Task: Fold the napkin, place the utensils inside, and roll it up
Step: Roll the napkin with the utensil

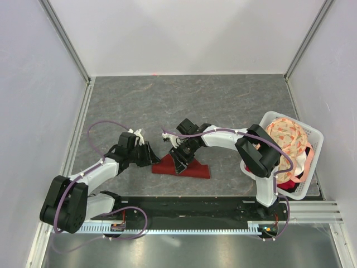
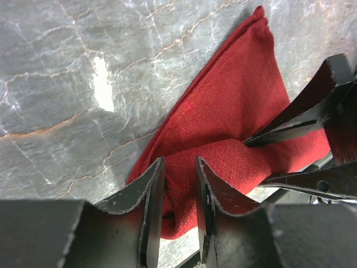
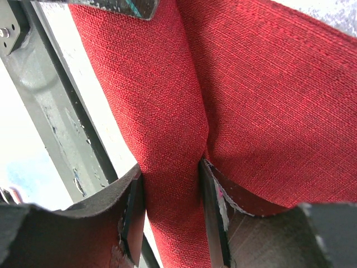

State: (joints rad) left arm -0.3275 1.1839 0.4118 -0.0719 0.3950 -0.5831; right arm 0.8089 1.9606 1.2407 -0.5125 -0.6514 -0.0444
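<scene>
Stage: rolling, I judge | napkin point(image 1: 198, 170) folded, part-rolled on desk point(image 1: 223, 106) | my left hand point(image 2: 179, 184) and right hand point(image 3: 170, 178) each clamped on its rolled edge | spoon unseen

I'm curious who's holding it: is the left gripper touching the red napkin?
Touching. The left wrist view shows the left gripper pinching a fold of the napkin.

A robotics lab cell: plain white panel walls point(image 1: 184, 33) on aluminium posts point(image 1: 67, 39) enclose the grey marbled desk point(image 1: 223, 100) around the left pincer point(image 1: 149, 154) and right pincer point(image 1: 179, 162), with a slotted metal rail point(image 1: 195, 227) by the arms' bases.
</scene>
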